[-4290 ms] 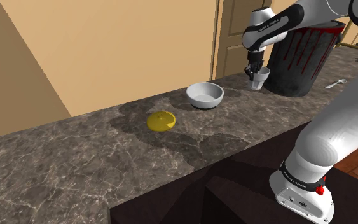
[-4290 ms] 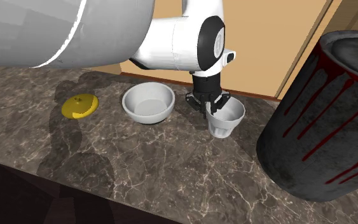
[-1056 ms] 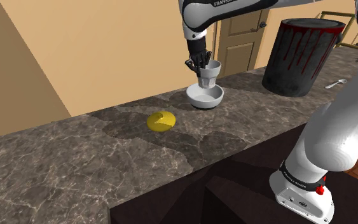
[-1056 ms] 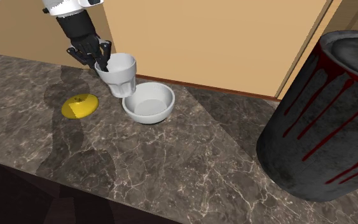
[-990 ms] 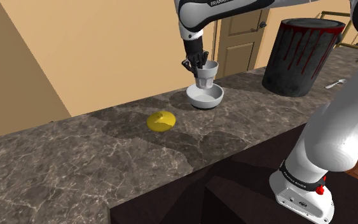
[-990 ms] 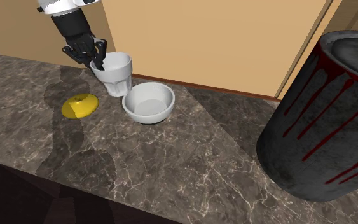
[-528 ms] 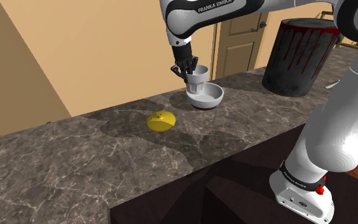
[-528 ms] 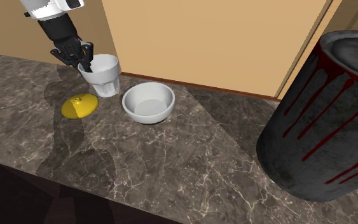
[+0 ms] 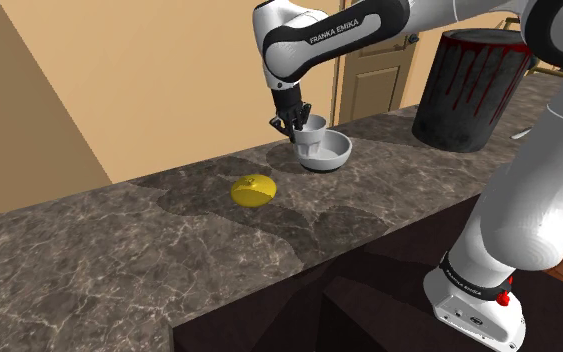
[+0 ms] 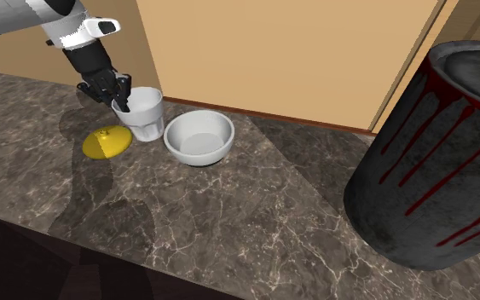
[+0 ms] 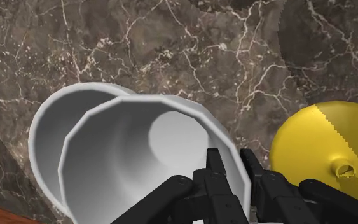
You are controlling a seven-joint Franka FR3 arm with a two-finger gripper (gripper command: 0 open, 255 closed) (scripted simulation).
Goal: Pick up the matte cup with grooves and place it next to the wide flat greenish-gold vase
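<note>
Clamping the cup (image 10: 147, 116) by its rim, your hand (image 10: 122, 100) holds it between the yellow vase (image 10: 106, 141) and the bowl (image 10: 199, 139) on the worktop (image 10: 255, 223).

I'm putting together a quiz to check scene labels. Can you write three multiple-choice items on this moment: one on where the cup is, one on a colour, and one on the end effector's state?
1. In the second exterior view, where is the white cup?
A. Between the flat vase and the white bowl
B. On the floor
C. On a shelf

2. What colour is the flat vase?
A. Red
B. Yellow
C. Blue

3. What is the end effector doing?
A. Open above the bowl
B. Shut on nothing
C. Shut on the cup's rim

Answers:
1 A: the vase lies on one side of the cup and the bowl on the other.
2 B: it is drawn bright yellow.
3 C: the wrist view shows one finger inside the rim and one outside it.
</note>
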